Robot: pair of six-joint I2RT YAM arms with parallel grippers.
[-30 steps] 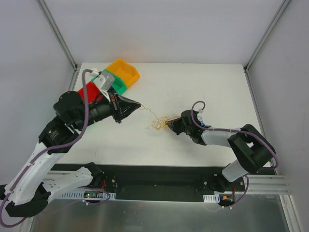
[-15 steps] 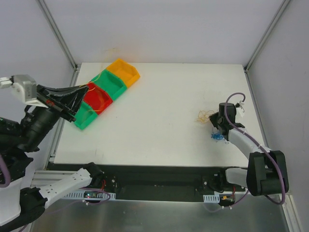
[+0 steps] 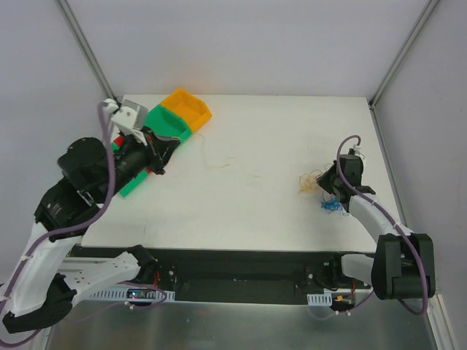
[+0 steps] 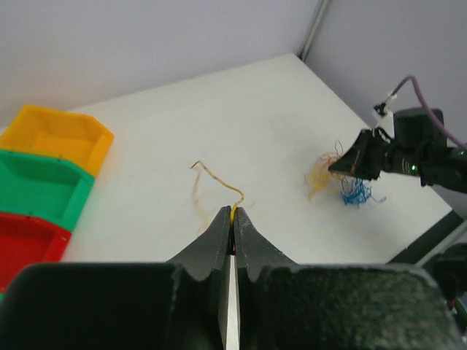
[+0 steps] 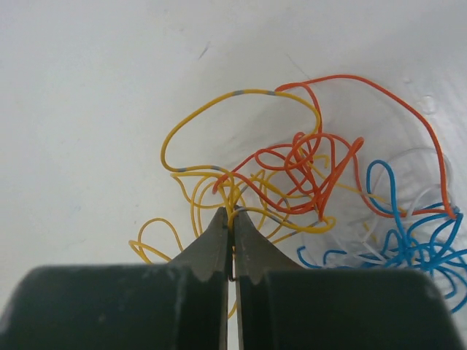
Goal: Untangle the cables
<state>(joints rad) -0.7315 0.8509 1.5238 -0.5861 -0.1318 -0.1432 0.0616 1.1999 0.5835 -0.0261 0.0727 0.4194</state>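
Observation:
The cables are a small clump of thin yellow, orange and blue wires [image 5: 306, 175] on the right side of the white table [image 3: 263, 131]. In the top view the yellow part [image 3: 312, 179] and the blue part [image 3: 332, 208] of the clump show. My right gripper [image 5: 232, 213] is shut on a yellow wire at the clump's near edge, and from above it [image 3: 326, 182] touches the clump. My left gripper [image 4: 233, 211] is shut on one loose yellow wire [image 4: 216, 179], which trails forward from its tips. From above, that gripper [image 3: 174, 146] hangs by the bins at the left.
A row of bins stands at the back left: a yellow bin [image 3: 187, 108], a green bin, a red bin and another green one [image 3: 131, 182]. The red bin [image 4: 25, 244] shows in the left wrist view. Grey walls and metal posts close in the table.
The clump and my right gripper have gone from the table's middle to its right side. My left arm swung far left over the bins, then came back a little.

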